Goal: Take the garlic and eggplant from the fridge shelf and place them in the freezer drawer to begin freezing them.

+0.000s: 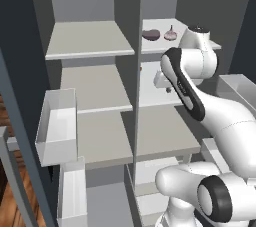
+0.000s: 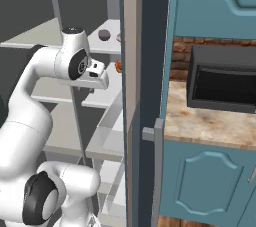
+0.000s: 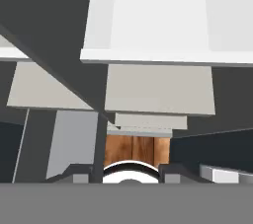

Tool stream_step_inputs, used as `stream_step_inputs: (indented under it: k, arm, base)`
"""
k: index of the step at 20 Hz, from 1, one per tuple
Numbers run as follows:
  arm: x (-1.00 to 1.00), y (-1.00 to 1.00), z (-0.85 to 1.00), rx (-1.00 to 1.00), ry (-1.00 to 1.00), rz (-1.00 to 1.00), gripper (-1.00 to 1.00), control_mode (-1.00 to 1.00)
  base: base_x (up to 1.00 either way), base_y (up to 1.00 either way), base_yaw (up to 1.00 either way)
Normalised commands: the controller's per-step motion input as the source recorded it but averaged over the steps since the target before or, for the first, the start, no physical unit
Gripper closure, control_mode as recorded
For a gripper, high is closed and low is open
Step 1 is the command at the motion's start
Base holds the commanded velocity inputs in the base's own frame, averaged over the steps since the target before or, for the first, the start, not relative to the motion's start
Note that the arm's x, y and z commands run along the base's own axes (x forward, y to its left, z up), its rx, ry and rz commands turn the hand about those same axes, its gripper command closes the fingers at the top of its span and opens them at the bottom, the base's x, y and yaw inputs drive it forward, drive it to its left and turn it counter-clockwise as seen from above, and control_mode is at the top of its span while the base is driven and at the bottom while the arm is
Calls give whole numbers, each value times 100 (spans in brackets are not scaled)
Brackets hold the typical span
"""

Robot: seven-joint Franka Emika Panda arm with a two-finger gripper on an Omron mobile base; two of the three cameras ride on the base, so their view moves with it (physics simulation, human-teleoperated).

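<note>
Looking at the fridge shelf (image 1: pixel 205 46), you find the eggplant (image 1: pixel 151 34) and garlic (image 1: pixel 170 34) side by side on it; below that shelf your gripper (image 1: pixel 161 79) hangs open, holding nothing.

Surface finish: matt throughout, little gloss.

The fridge shelf (image 1: pixel 197 38) reads as smooth, matt pale-grey board; the eggplant (image 1: pixel 151 34) is a dull dark skin, the garlic (image 1: pixel 170 35) pale and unglossed. Door bins (image 1: pixel 56 126) look like smooth pale plastic. The bench (image 2: pixel 210 123) shows mottled stone; brick wall (image 2: pixel 181 56) rough; cabinet doors (image 2: pixel 220 1) painted satin teal; floor (image 3: pixel 137 150) wood-grained.
</note>
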Motion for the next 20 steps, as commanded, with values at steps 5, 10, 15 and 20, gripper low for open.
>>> stream_step_inputs:
  k: [5, 10, 15, 20]
  arm:
    - [-2, 0, 26, 0, -17, -1, -100, -100]
    - [0, -13, 55, 0, -17, -9, -100, -100]
    - [0, -46, 78, 0, -27, -19, -100, -100]
    - [23, -51, 61, 0, -16, -11, -100, -100]
  base:
    - [0, 0, 0]
    - [0, 0, 0]
    - [0, 0, 0]
    - [0, 0, 0]
